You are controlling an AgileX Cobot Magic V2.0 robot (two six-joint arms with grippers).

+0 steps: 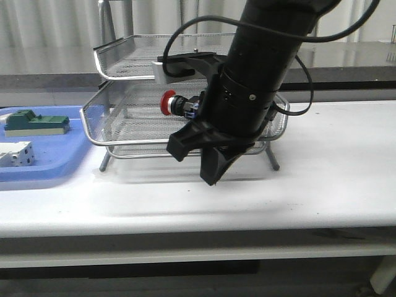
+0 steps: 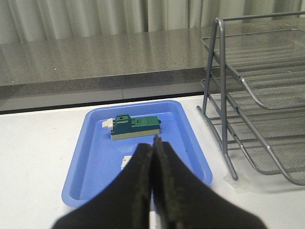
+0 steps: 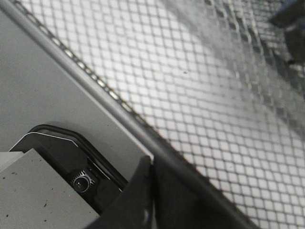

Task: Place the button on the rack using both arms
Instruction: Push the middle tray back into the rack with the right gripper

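1. Black angular right gripper (image 3: 151, 160): its fingers are pressed flat together with nothing between them. In the front view it points down over the front rail of the silver wire-mesh three-tier rack (image 1: 124, 143). I judge it clenched and empty, which would fit a drop-off already made.
2. Left gripper (image 2: 153, 143), also black: clenched on nothing. It points nearly level toward the flat blue plastic tray (image 2: 86, 157), probably parked clear of the rack.
3. Small push-button with a red mushroom head and silver collar (image 1: 170, 103): it sits inside the rack's lower mesh tray, above and just beside the right gripper, not in its grip. The arm hides its rear, so I cannot tell how it rests on the mesh.
4. Farther out, a green block (image 2: 135, 126) lies in the blue tray, well apart from the rack, on the white table (image 1: 322, 173).
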